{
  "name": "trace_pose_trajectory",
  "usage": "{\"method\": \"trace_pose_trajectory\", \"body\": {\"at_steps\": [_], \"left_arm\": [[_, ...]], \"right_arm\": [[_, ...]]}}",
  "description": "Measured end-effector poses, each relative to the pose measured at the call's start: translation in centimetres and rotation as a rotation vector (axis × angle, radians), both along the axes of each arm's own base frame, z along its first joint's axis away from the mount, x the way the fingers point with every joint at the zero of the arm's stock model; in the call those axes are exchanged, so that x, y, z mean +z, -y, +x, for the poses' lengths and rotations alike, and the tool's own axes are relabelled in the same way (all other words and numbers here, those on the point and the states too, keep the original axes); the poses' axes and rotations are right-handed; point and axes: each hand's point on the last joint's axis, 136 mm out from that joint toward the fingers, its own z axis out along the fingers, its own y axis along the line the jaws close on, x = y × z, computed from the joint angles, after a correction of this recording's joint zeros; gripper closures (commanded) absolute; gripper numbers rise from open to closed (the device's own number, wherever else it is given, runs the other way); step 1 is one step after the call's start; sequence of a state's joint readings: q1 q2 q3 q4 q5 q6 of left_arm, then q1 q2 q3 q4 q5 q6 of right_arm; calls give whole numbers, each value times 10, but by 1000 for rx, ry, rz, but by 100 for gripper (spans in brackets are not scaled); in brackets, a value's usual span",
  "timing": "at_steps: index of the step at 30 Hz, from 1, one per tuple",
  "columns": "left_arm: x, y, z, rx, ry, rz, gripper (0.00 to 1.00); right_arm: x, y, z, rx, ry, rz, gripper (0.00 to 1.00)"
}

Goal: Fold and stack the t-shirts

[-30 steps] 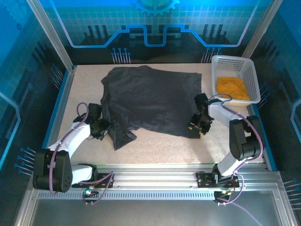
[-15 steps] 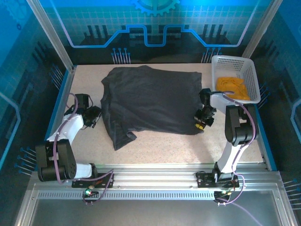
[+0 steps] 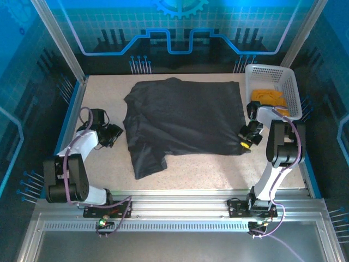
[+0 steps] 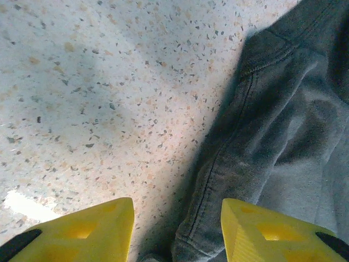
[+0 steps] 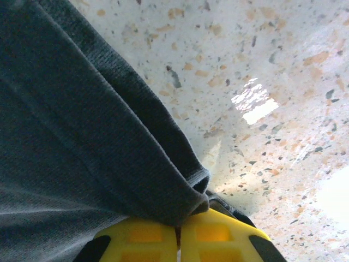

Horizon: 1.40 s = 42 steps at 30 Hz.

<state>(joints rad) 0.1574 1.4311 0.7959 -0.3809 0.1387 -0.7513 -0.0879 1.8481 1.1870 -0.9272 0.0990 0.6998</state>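
Charcoal t-shirt lies spread mid-table, mostly flat, with one flap trailing toward the near left. Right gripper is pinched onto its near-right corner; cloth is bunched between the closed yellow fingers. Left gripper sits with jaws partly apart at the shirt's left edge, stitched hem between them, nothing gripped. Probably squaring the shirt before the fold: the left should close on that hem, then both should pull evenly, kept low to avoid dragging in wrinkles. Orange t-shirt is crumpled in the white lattice basket, far right of the speckled tabletop.
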Motion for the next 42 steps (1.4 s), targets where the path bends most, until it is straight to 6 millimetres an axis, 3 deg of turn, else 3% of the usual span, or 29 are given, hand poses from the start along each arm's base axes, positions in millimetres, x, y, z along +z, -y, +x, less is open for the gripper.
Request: {"method": "trace_pose_trajectory", "body": {"at_steps": [5,13,15,18,22,29,42], "left_arm": [[-13,17,4,-53,4,-24,48],[-26,34,7,-97,22,-55,62],[-31,37,7,-106,12,-56,73],[-35,39,6,-106,8,-59,100],[-32,30,3,-67,1,-18,100],[-7,-8,-9,61,20,97,100],[-9,-14,-13,111,-4,89,100]], "right_arm": [[2,-2,2,17,1,-6,88],[6,-6,4,44,1,-24,87],[6,-7,4,45,0,-24,86],[6,-6,3,45,-3,-28,83],[11,-3,1,32,14,-49,74],[34,6,-28,-47,95,-67,62],[7,-32,-89,-147,41,94,47]]}}
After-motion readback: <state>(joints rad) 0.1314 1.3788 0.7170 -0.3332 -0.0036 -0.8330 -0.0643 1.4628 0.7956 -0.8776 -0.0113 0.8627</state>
